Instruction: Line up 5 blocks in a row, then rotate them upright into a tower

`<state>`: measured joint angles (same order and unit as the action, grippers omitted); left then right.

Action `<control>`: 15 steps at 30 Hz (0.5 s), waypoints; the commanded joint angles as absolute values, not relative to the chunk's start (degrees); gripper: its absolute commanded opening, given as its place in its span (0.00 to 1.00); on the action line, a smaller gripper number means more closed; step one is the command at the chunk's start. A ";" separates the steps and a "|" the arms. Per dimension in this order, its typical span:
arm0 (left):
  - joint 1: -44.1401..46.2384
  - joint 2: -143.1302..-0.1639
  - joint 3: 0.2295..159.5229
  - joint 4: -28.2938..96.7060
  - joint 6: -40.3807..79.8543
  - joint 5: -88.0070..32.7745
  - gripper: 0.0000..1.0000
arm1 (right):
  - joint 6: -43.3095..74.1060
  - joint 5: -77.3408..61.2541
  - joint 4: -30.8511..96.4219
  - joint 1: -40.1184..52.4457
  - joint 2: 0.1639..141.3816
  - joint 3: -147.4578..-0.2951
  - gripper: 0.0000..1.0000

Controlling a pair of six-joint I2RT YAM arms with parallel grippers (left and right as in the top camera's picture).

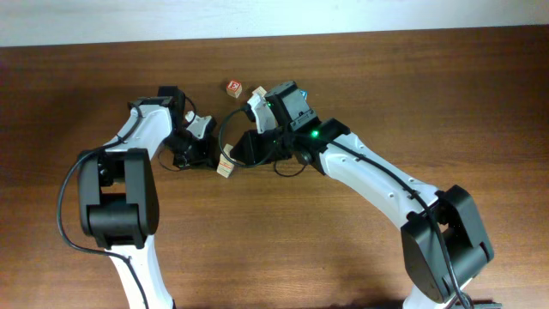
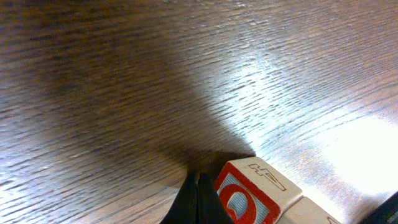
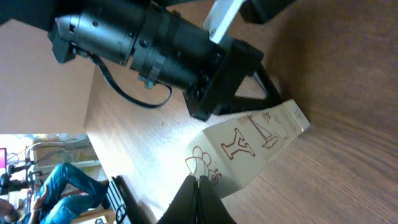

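An upright stack of pale wooden blocks [image 1: 226, 164] stands between my two grippers. In the left wrist view its end block [image 2: 249, 190] shows a red-framed letter face, with a beige block [image 2: 314, 213] beside it. My left gripper [image 2: 196, 178] [image 1: 212, 160] is shut and empty, its tips right against that red face. The right wrist view shows the stack's beige faces: a bee [image 3: 207, 164], a Y [image 3: 239, 144] and a sailboat [image 3: 267, 129]. My right gripper [image 3: 198, 180] [image 1: 238, 157] is shut, its tips at the bee block. A separate red-faced block [image 1: 233, 87] sits further back.
The brown wooden table [image 1: 343, 257] stretches around both arms. The left arm's black wrist [image 3: 155, 43] is close behind the stack in the right wrist view. A white wall edge [image 1: 103, 17] runs along the table's far side.
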<state>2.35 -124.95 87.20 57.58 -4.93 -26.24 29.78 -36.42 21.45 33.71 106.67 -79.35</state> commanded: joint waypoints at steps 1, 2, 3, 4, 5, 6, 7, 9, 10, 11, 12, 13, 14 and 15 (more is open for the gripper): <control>3.95 -125.21 86.87 58.98 -4.38 -31.48 0.00 | 30.52 -30.72 21.45 34.65 110.21 -77.60 0.04; 3.95 -125.21 86.87 59.07 -4.38 -31.46 0.00 | 30.55 -30.74 21.02 34.65 110.43 -77.60 0.04; 3.95 -125.21 86.87 59.07 -4.38 -31.46 0.00 | 30.55 -30.76 20.71 34.65 110.96 -77.62 0.04; 3.95 -125.21 86.87 59.07 -4.38 -31.44 0.00 | 30.59 -30.74 20.69 34.65 111.33 -77.65 0.04; 3.95 -125.21 86.87 59.09 -4.38 -31.44 0.00 | 30.59 -30.79 20.71 34.65 111.81 -77.78 0.04; 3.95 -125.21 86.87 59.11 -4.38 -31.44 0.00 | 30.59 -30.76 20.64 34.65 112.20 -77.82 0.04; 3.95 -125.21 86.87 59.16 -4.38 -31.42 0.00 | 30.57 -30.76 20.56 34.65 112.36 -77.84 0.04; 3.95 -125.21 86.87 59.24 -4.36 -29.50 0.00 | 30.57 -30.76 20.49 34.65 112.38 -77.97 0.04; 3.95 -125.21 86.87 59.24 -4.34 -28.97 0.00 | 30.57 -30.74 20.43 34.65 112.38 -77.97 0.04; 3.92 -125.21 86.87 59.24 -3.90 -28.10 0.00 | 30.57 -30.76 20.32 34.65 112.38 -77.97 0.04; 3.81 -125.21 86.87 59.22 -3.03 -26.74 0.00 | 30.57 -30.74 20.27 34.65 112.38 -77.97 0.04; 3.55 -125.21 86.87 59.22 -2.72 -25.85 0.00 | 30.57 -30.74 20.23 34.65 112.40 -77.97 0.04; 3.11 -125.21 86.87 59.20 -1.41 -23.90 0.00 | 30.57 -30.74 20.25 34.65 112.40 -77.97 0.04; 2.63 -125.21 86.87 59.18 -0.60 -22.02 0.00 | 30.57 -30.74 20.25 34.65 112.40 -77.97 0.04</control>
<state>3.20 -124.97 87.20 58.94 -3.36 -25.93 30.89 -36.12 18.26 33.98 108.07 -80.09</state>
